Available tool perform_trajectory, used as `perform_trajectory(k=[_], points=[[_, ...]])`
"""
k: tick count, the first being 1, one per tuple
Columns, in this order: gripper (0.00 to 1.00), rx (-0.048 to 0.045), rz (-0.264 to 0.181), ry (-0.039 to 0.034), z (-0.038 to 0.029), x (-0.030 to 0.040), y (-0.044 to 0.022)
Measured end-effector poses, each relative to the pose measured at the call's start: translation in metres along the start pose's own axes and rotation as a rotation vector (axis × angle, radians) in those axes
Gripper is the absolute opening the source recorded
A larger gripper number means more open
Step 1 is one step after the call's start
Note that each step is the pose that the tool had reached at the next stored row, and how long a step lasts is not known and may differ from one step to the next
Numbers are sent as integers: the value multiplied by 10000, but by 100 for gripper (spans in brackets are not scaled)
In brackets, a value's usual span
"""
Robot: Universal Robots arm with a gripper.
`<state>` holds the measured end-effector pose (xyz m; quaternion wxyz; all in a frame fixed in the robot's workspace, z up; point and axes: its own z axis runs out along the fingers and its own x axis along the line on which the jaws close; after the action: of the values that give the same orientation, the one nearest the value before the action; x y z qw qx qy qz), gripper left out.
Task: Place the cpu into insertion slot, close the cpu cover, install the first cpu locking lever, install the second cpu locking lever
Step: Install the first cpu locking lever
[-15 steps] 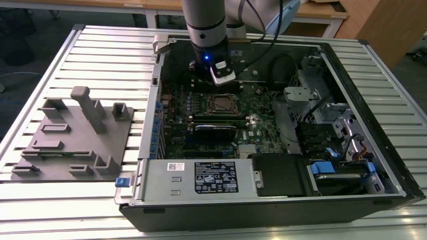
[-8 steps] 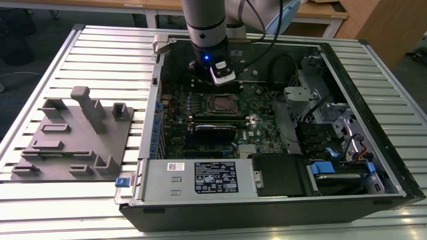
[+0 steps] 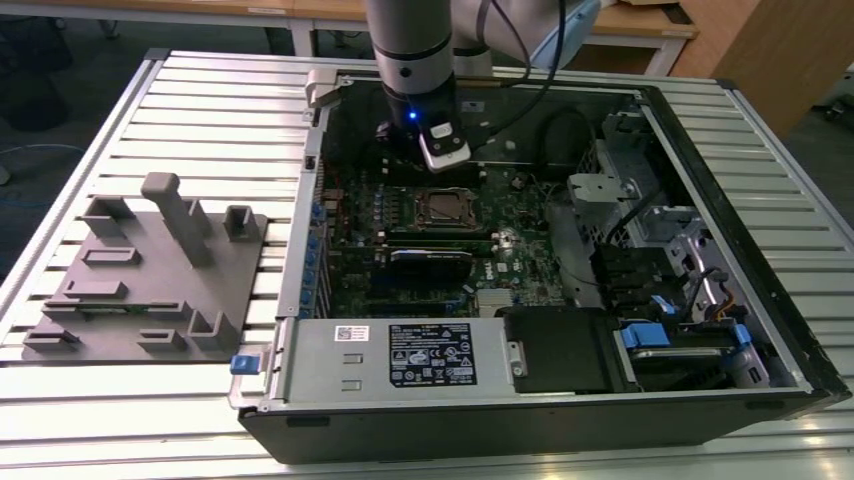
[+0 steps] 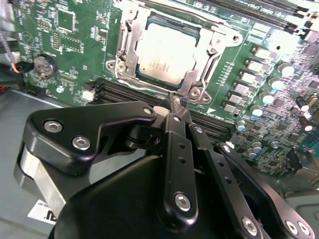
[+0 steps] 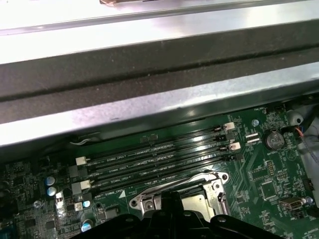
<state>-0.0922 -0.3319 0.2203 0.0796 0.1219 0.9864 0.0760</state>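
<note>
With fingers pressed together, the gripper (image 4: 175, 102) hovers at the near edge of the cpu cover (image 4: 197, 82), the seated cpu (image 4: 167, 54) lying just ahead.

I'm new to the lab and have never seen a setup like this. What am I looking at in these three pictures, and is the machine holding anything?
This is one robot arm reaching down into an open computer case that lies on a slatted table. The exterior view is taken from a camera off the arm; both wrist views come from cameras riding near the arm's end. A grey fixture block sits on the table at the exterior view's left. In the second wrist view the gripper has its black fingers pressed together, their tip at the edge of the cpu cover. That cover is down over the cpu, which sits in the insertion slot. Nothing appears to be carried.
</note>
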Motion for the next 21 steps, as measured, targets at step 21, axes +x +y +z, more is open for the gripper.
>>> perform_trajectory(k=[21], points=[[10,74,35,258,4,1,-1]])
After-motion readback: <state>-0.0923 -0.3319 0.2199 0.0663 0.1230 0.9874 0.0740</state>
